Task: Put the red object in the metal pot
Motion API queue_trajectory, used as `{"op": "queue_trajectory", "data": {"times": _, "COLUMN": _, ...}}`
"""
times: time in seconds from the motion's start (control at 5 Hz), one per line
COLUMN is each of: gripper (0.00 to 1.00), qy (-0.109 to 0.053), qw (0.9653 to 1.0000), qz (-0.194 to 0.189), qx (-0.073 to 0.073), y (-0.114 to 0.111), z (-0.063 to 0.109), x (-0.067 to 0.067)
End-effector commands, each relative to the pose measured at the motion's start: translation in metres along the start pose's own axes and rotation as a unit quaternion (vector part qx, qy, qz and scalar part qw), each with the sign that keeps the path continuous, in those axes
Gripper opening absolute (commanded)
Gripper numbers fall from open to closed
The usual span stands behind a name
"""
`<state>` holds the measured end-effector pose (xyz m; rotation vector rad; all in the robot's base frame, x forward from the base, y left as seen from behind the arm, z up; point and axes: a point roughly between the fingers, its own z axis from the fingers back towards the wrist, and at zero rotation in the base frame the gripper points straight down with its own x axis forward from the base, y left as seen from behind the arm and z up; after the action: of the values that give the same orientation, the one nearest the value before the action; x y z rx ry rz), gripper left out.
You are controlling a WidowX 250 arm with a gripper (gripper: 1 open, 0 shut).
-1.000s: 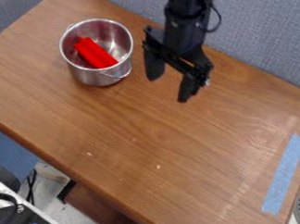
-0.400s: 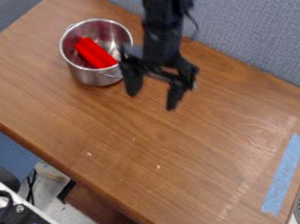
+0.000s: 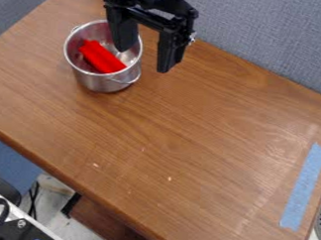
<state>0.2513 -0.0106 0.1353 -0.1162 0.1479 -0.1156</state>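
The red object (image 3: 100, 57), a short bright red blocky piece, lies inside the metal pot (image 3: 103, 56), tilted against the inner wall on the pot's left side, one end toward the far rim and the other toward the near right rim. The pot is a small round steel vessel with straight sides, and it stands upright on the far left part of the wooden table (image 3: 162, 152), with a thin handle loop showing at its near right edge. The black gripper (image 3: 146, 48) hangs above the table at the pot's right side, pointing downward, its two long fingers (image 3: 167, 53) spread wide apart with nothing between them. In the picture the left finger overlaps the pot's right rim and the right finger stands over bare wood just beside the pot; whether either touches anything cannot be told from this one view. On the right side of the table a strip of blue tape (image 3: 304, 187) runs along the surface near the edge. Beyond the far edge is a grey-blue wall (image 3: 279, 32), and below the near edge some dark cables and equipment show dimly.
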Motion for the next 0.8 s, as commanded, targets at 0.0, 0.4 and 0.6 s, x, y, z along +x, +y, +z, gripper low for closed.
{"op": "queue_trajectory", "data": {"times": 0.0, "gripper": 1.0, "qy": -0.029, "qw": 0.999, "qz": 0.033, "qx": 0.002, "y": 0.014, "z": 0.002, "x": -0.013}}
{"op": "queue_trajectory", "data": {"times": 0.4, "gripper": 1.0, "qy": -0.06, "qw": 0.9845, "qz": 0.162, "qx": -0.03, "y": 0.025, "z": 0.022, "x": 0.036}}
{"op": "queue_trajectory", "data": {"times": 0.6, "gripper": 1.0, "qy": -0.058, "qw": 0.9769, "qz": 0.203, "qx": -0.031, "y": 0.029, "z": 0.026, "x": 0.049}}
